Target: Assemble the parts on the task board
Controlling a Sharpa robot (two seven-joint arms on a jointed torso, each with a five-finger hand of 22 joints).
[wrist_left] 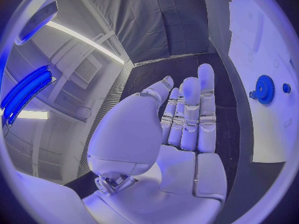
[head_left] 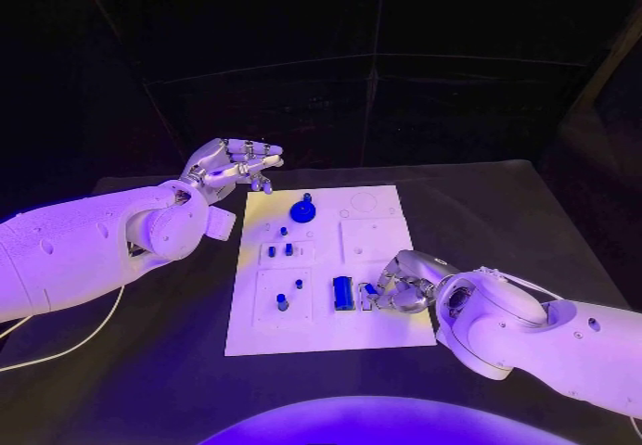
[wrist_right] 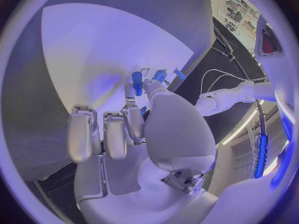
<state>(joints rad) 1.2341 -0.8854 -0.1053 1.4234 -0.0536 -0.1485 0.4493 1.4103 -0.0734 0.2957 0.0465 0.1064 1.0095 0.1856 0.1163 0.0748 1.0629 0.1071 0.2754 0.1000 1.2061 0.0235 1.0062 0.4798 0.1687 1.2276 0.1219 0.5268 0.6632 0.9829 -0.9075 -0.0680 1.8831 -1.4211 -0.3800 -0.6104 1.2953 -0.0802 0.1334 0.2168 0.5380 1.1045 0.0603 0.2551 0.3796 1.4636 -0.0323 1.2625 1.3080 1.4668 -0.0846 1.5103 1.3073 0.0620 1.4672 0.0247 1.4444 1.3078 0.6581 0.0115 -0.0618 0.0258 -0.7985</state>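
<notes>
The right hand (head_left: 402, 286) is hovering at the right edge of the task board (head_left: 388, 329), near its front. Its fingertips (wrist_right: 138, 88) are closing around a small blue part (head_left: 369, 294), which it appears to be pinching between thumb and a finger; its other fingers are curling loosely beside. Just left of that, a longer blue bar-shaped part (head_left: 342, 293) is lying on the board, its long axis running front to back, away from the robot.

The left hand (head_left: 235, 165) is hovering off the board's far left corner, holding nothing, with its fingers straight and close together in the left wrist view.

Moving outward across the white board, a blue gear (head_left: 303, 210) is sitting near the far end, lying flat with a small blue part standing just beyond it. Several small blue pegs (head_left: 278, 250) are standing upright in the middle section, and two more pegs are standing in the near-left panel.

Judging by this, the work is looking partly done: some pegs and the gear seem seated, while the piece in the right hand and the bar beside it are still waiting to be placed. The far-right panels are looking bare.
</notes>
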